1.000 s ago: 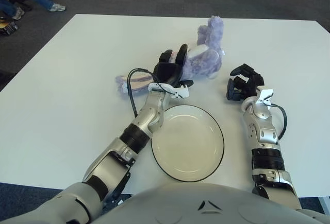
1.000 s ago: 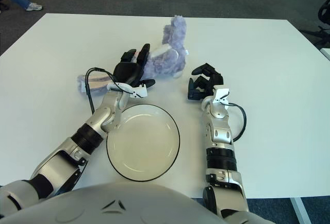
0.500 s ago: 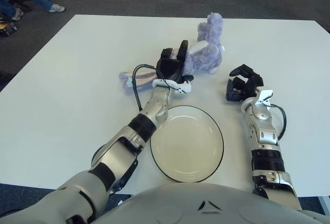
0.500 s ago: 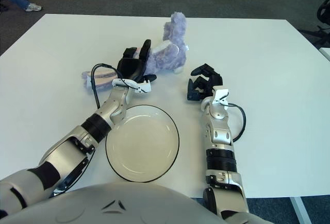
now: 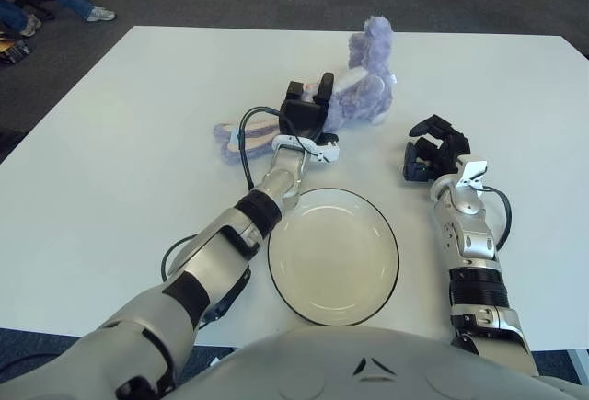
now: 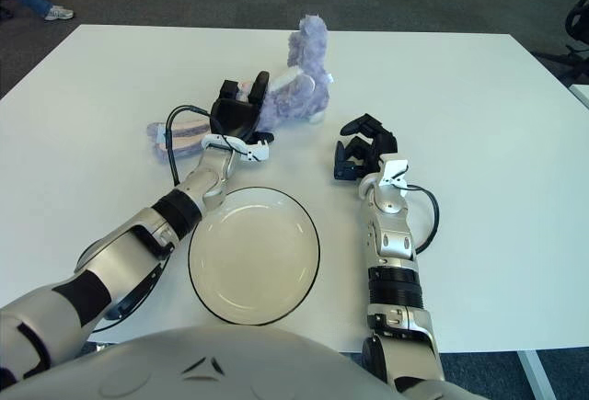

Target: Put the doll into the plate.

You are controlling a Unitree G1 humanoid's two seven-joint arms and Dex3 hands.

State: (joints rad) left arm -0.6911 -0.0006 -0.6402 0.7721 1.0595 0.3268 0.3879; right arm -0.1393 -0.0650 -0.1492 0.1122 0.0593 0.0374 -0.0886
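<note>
"White table [image 5: 110, 142], dark carpet beyond. What changed in the last second?"

"The left hand [image 5: 306, 117] has pushed farther out, fingers spread and holding nothing, now against the purple doll [image 5: 354, 87], which slid ahead of it. No grasp yet."

"And the plate [image 5: 333, 255]?"

"Empty, behind the hand, near the body. Plenty of table ahead before the far edge; the right hand [image 5: 433, 150] rests curled and empty, off to its right."

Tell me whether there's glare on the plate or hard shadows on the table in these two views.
Left eye view: the plate shows only a soft sheen, no hard glare. Right eye view: the table is evenly lit, with faint shadows under the doll, the left hand and the right hand.
</note>
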